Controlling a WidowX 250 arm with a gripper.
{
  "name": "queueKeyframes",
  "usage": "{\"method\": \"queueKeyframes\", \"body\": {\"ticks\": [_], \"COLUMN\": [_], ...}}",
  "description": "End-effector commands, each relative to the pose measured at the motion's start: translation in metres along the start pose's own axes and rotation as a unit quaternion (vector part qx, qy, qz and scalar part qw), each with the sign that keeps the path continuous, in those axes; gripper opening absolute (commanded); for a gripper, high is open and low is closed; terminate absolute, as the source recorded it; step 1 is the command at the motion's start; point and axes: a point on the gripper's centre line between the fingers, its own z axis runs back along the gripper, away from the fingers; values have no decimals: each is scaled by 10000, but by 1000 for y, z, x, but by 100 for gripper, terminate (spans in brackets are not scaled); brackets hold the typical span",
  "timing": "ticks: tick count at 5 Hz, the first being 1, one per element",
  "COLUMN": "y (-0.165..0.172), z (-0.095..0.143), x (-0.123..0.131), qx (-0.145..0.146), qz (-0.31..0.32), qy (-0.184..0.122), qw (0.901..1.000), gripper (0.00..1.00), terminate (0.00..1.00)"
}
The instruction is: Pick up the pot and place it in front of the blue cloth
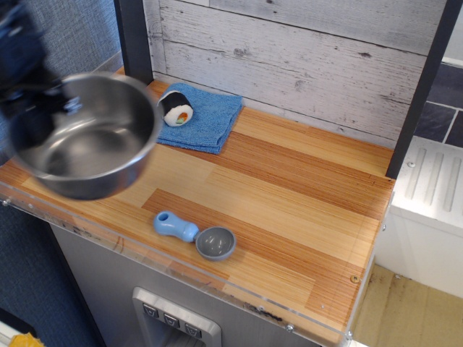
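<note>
The pot [87, 141], a large shiny steel bowl, hangs in the air over the front left part of the wooden counter, blurred by motion. My gripper [32, 108] is a dark blur at the pot's left rim and is shut on that rim. The blue cloth [206, 119] lies flat at the back of the counter, to the right of and behind the pot. The pot covers the cloth's left edge in this view.
A black-and-white sushi roll toy [176, 108] sits on the cloth's left part. A small grey scoop with a light-blue handle [195, 235] lies near the counter's front edge. A dark post [134, 36] stands at the back left. The counter [304, 195] ends at the right.
</note>
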Motion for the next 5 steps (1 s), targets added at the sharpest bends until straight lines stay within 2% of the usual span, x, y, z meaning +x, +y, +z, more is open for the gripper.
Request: {"method": "queueKeyframes", "body": {"ticks": [1,2,4,5], "y": [41,44,41,38], "z": [-7,-22,-55,-62], "x": [13,28,35,37], "qx": [273,298,310,297], "qz": [316,426,315,287], "qy": [-93,-38,187,273], "qw": [9991,9986,9988,9988], "gripper": [0,0,0,0], "terminate": [0,0,0,0]}}
